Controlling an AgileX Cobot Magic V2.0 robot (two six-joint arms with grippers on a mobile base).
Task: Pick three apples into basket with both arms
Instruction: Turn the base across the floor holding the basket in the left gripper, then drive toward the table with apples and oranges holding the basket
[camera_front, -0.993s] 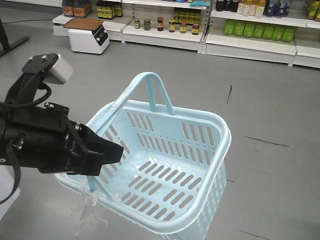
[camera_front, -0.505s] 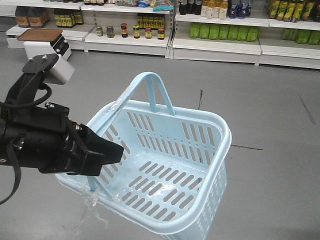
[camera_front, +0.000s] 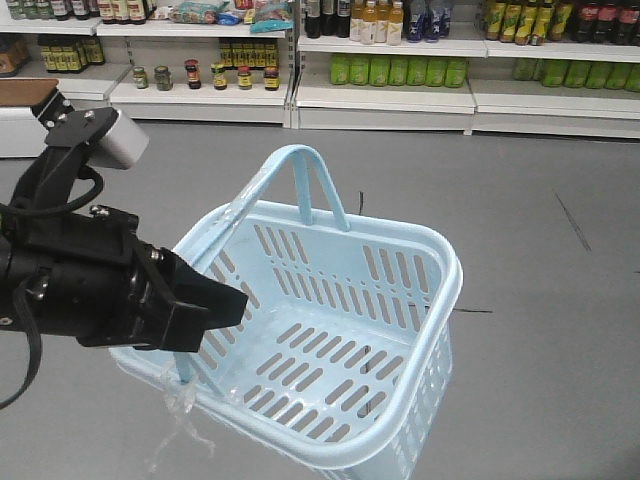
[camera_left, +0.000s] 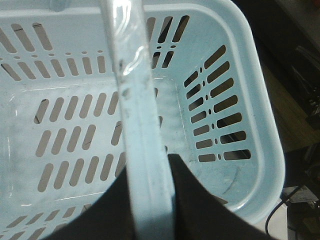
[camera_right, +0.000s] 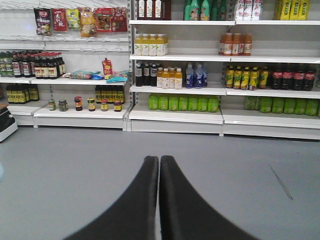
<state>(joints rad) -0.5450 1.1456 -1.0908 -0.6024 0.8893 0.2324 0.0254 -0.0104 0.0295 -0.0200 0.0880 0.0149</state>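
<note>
Exterior front-facing view: the pale blue basket (camera_front: 440, 300) hangs tilted above the grey floor (camera_front: 560, 300). At its 9 o'clock, the left pincer (camera_front: 222, 305) seems clamped on the swing handle (camera_front: 255, 190). The left wrist view shows that handle running between dark fingers (camera_left: 195, 205). The right pincer (camera_right: 159, 167) is pressed together, fingers touching, with the drinks shelves (camera_right: 175, 112) at 12 o'clock.
</note>
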